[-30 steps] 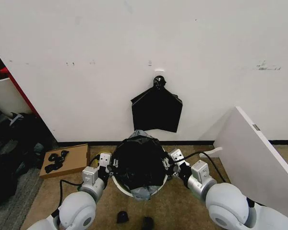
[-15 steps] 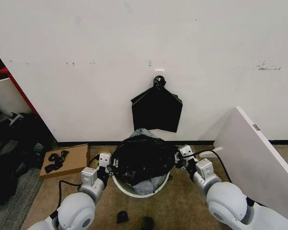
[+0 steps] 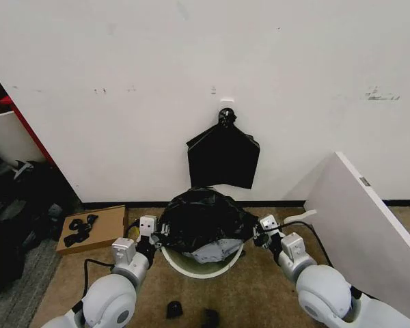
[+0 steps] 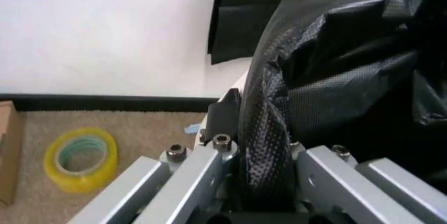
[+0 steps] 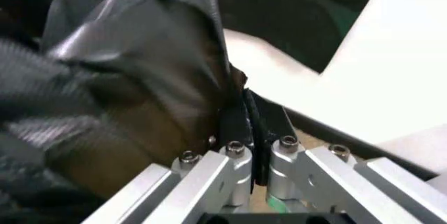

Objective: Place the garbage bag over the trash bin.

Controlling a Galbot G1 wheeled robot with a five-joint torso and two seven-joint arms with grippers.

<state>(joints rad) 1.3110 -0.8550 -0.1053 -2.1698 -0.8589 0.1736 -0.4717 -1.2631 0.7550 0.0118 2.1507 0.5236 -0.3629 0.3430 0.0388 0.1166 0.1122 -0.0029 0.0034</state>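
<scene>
Head view shows me holding the garbage bag (image 3: 203, 220) stretched between my two grippers, above the cream trash bin (image 3: 202, 265) on the carpet by the wall. The bag covers the far part of the bin's mouth and its sides, while the near arc of the rim is bare and a grey fold sags into the opening.

My left gripper (image 3: 152, 237) sits just beside the bin's left side, my right gripper (image 3: 258, 236) just beside its right side. In the left wrist view the left gripper (image 4: 264, 182) is closed on a thick twisted band of the bag's edge (image 4: 293, 77), the film running straight up from between the jaws. In the right wrist view the right gripper (image 5: 253, 145) is pinched nearly flat on a thin edge of the film (image 5: 140, 56), which billows away to one side.

To do this step well, I judge I should keep both pinches firm and level, hold the mouth taut and wider than the rim, and carry the slack toward the near side so the hem clears the rolled rim all round before lowering. Thin film will likely slip or tear if I pull unevenly. A yellow tape roll (image 4: 80, 158) lies on the carpet to my left, apart from the work.
</scene>
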